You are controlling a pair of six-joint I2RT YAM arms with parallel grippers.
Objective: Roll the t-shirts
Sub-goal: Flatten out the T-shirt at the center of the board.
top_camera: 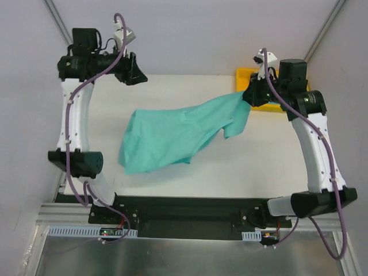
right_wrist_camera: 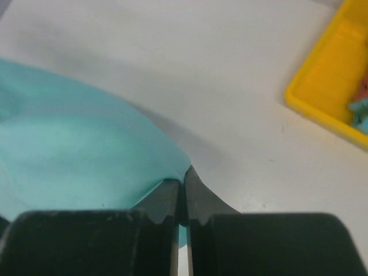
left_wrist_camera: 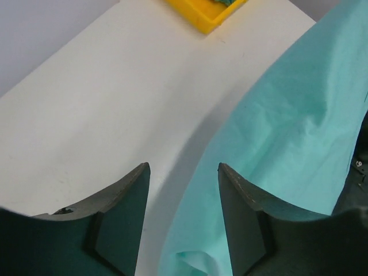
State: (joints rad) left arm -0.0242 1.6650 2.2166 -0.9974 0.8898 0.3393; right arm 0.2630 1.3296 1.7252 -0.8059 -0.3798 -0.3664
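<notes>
A teal t-shirt (top_camera: 172, 135) is stretched across the white table, its left part lying flat and its right end lifted. My right gripper (top_camera: 248, 95) is shut on the shirt's right edge and holds it up next to the yellow tray; in the right wrist view the cloth (right_wrist_camera: 75, 155) is pinched between the closed fingers (right_wrist_camera: 183, 183). My left gripper (top_camera: 133, 70) is open and empty, raised at the table's far left, apart from the shirt. In the left wrist view the shirt (left_wrist_camera: 287, 132) shows beyond the open fingers (left_wrist_camera: 183, 172). The tan, pink and sky-blue shirts are not clearly in view.
A yellow plastic tray (top_camera: 246, 73) stands at the table's far right, behind my right gripper; it shows in the right wrist view (right_wrist_camera: 322, 86) and the left wrist view (left_wrist_camera: 198, 14), with bits of coloured cloth inside. Bare white table (top_camera: 172, 92) surrounds the shirt.
</notes>
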